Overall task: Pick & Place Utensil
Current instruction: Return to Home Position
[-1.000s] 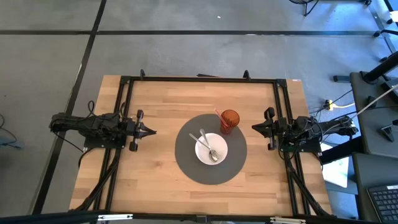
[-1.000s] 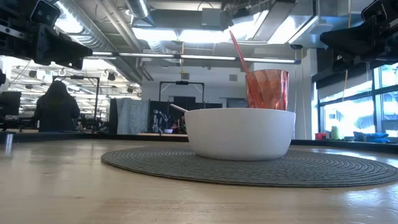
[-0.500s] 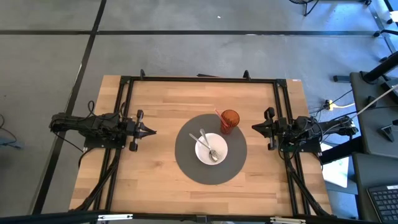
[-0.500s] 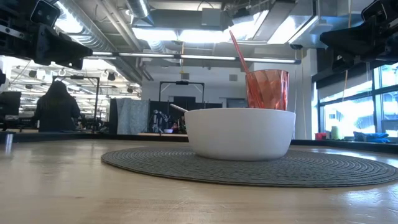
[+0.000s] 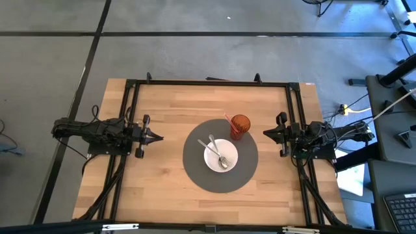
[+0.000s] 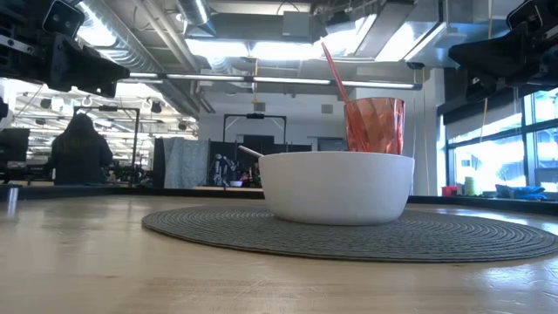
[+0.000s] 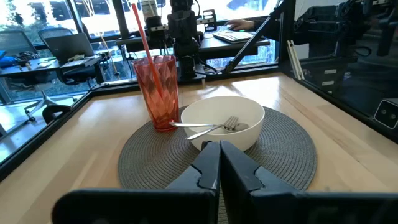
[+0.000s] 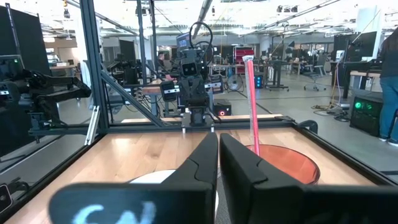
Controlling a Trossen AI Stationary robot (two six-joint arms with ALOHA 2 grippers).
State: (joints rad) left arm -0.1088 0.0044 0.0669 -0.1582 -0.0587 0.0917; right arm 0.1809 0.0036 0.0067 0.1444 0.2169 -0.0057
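The light wooden table point(image 5: 162, 195) bears a round grey woven placemat point(image 5: 195, 170). On the placemat's middle sits a round white bowl point(image 6: 336, 187), and a silver fork point(image 7: 211, 124) and a silver spoon point(image 7: 208, 133) lie inside it. Behind the bowl, at the placemat's far right edge, stands a translucent orange faceted cup point(image 5: 240, 125) with a pinkish-red straw point(image 6: 333, 68) leaning in it. The left gripper point(image 5: 158, 137) hangs off the placemat's left side and the right gripper point(image 5: 266, 134) off its right side. Both are raised, fingers pressed together on nothing. Far beyond the placemat, a dark-hooded person point(image 6: 78, 148) shows from behind.
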